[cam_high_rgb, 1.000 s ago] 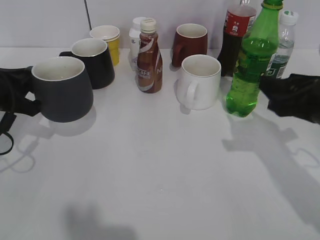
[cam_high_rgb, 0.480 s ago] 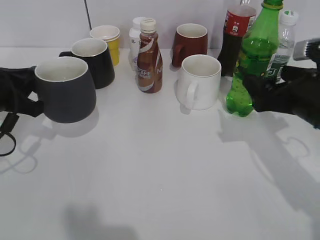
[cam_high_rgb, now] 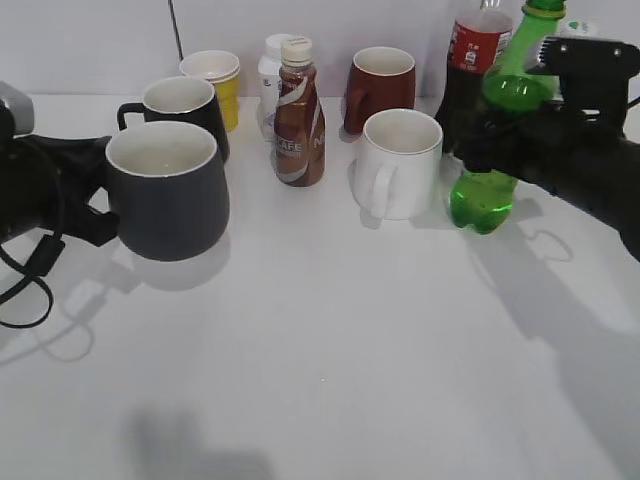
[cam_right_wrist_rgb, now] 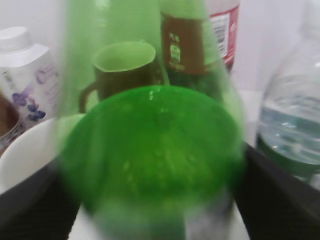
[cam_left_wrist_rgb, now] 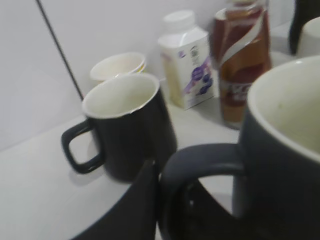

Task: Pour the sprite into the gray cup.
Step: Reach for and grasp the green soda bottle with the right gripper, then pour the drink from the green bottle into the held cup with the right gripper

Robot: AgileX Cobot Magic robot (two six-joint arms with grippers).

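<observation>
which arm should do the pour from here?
Right. The right gripper is wrapped around the sprite, which fills the right wrist view. The left gripper is at the gray cup handle, so it looks set to hold the cup steady.

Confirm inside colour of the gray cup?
Off-white, faintly speckled inside the gray cup; outside is dark slate gray. Exterior view shows it best.
</observation>
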